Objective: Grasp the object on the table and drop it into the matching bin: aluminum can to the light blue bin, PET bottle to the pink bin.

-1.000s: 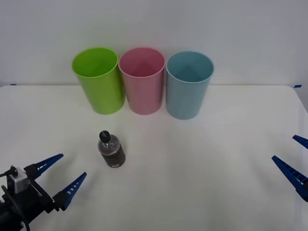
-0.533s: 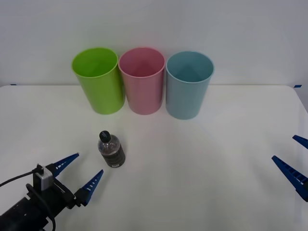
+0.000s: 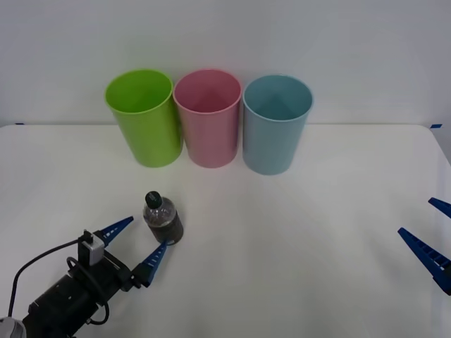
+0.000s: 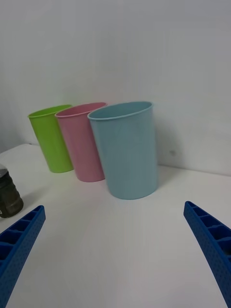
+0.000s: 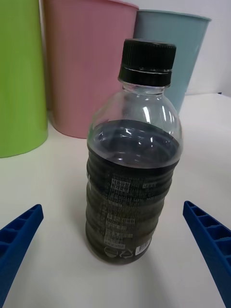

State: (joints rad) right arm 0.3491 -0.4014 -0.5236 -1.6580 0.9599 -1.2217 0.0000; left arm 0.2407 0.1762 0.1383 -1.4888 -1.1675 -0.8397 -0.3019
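Blue fingers of the left end effector (image 3: 135,244) spread wide, flanking the upright PET bottle (image 3: 162,220), not gripping it.

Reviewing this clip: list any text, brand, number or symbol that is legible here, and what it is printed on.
PET bottle, dark wrap label: several lines of small white print and a few small round marks near the bottom, all too small and blurred to read; no brand name can be made out.
Black cap: no text.
Pink bin, light blue bin, lime green bin: plain, no markings.
Table: none.
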